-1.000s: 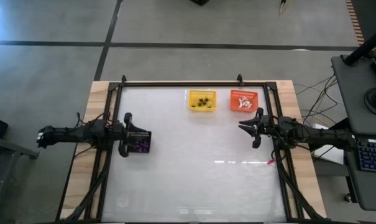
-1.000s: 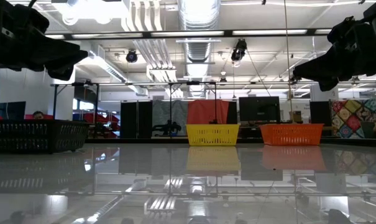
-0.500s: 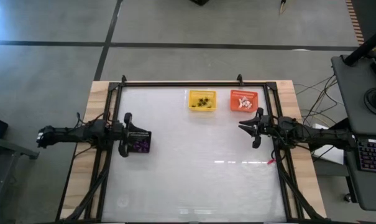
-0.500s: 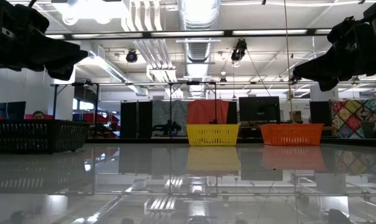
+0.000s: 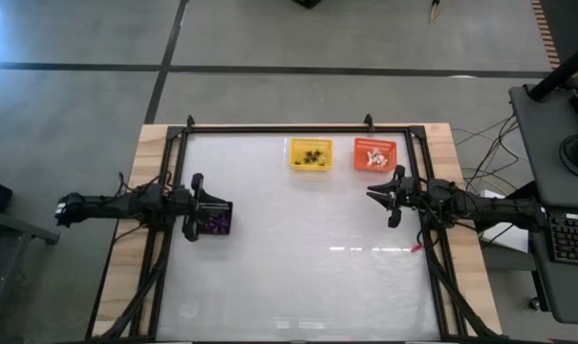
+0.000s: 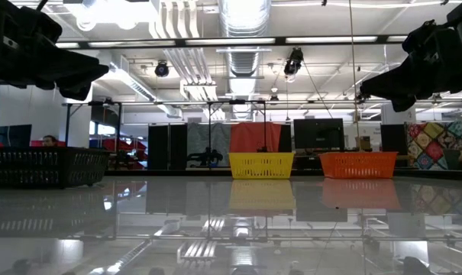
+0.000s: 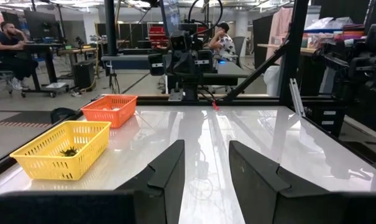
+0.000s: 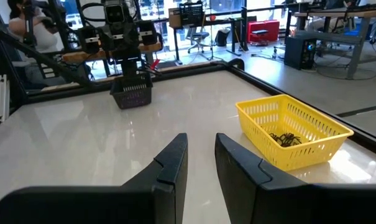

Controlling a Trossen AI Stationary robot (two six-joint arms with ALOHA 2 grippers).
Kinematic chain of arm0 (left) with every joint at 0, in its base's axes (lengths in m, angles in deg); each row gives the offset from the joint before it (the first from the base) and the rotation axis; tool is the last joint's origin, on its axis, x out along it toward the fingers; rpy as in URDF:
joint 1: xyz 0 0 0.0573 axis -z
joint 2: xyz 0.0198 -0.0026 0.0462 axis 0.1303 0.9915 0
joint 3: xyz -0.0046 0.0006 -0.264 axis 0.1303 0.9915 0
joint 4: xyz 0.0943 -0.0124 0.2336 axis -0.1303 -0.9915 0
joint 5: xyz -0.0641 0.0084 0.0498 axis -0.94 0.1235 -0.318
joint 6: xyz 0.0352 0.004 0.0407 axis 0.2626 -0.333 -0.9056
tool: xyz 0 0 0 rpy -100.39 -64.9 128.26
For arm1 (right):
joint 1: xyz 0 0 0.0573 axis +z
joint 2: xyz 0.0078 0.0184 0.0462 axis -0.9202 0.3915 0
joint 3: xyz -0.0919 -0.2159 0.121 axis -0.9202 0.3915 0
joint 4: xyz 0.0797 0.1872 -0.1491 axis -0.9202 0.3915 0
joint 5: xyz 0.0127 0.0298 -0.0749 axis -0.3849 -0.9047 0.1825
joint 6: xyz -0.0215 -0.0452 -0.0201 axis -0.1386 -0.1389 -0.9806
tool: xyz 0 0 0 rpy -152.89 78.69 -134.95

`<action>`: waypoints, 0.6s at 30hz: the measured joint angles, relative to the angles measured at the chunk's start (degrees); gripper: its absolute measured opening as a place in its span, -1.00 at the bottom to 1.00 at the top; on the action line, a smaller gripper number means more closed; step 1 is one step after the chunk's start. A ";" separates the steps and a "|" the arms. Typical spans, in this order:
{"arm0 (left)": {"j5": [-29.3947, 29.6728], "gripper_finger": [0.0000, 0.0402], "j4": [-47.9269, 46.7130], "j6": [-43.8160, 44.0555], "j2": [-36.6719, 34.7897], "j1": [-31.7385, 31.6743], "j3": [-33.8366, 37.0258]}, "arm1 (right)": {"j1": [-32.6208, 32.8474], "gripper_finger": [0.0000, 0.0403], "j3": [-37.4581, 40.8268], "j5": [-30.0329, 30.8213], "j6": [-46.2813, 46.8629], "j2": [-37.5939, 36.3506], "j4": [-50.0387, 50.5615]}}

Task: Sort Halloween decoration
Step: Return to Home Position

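Note:
The Halloween decoration lies sorted in three small mesh baskets on the white table. Black spidery trinkets (image 8: pixel 284 138) are in the yellow basket (image 5: pixel 310 155). White ones (image 5: pixel 373 158) are in the orange basket (image 5: pixel 374 145) at the far right. Purple ones (image 5: pixel 216 224) are in the black basket (image 8: pixel 133 94) at the left. My left gripper (image 7: pixel 206 144) hovers level above the black basket, open, with nothing between its fingers. My right gripper (image 8: pixel 201 137) hovers level at the right edge, near the orange basket, open by a narrow gap and empty.
A black frame rail (image 5: pixel 279 127) runs round the glossy tabletop (image 5: pixel 308 258), whose middle and near half are bare. A desk with a keyboard (image 5: pixel 570 234) stands right of the table. People sit in the room beyond (image 7: pixel 13 43).

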State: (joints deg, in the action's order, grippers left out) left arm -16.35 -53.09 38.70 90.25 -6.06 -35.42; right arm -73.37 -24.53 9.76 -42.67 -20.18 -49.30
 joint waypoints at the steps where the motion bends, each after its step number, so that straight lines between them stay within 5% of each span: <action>1: 0.00 -0.47 0.00 0.00 0.03 0.00 0.00 | 0.02 -0.64 0.00 0.00 0.00 0.00 0.00; 18: 0.02 -0.47 -0.13 0.02 0.42 -0.02 -0.97 | 0.00 -0.64 0.20 0.46 -0.01 -6.57 -2.29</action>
State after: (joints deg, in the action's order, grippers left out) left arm -16.33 -53.22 38.72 90.67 -6.08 -36.39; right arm -73.37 -24.33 10.22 -42.68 -26.75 -51.58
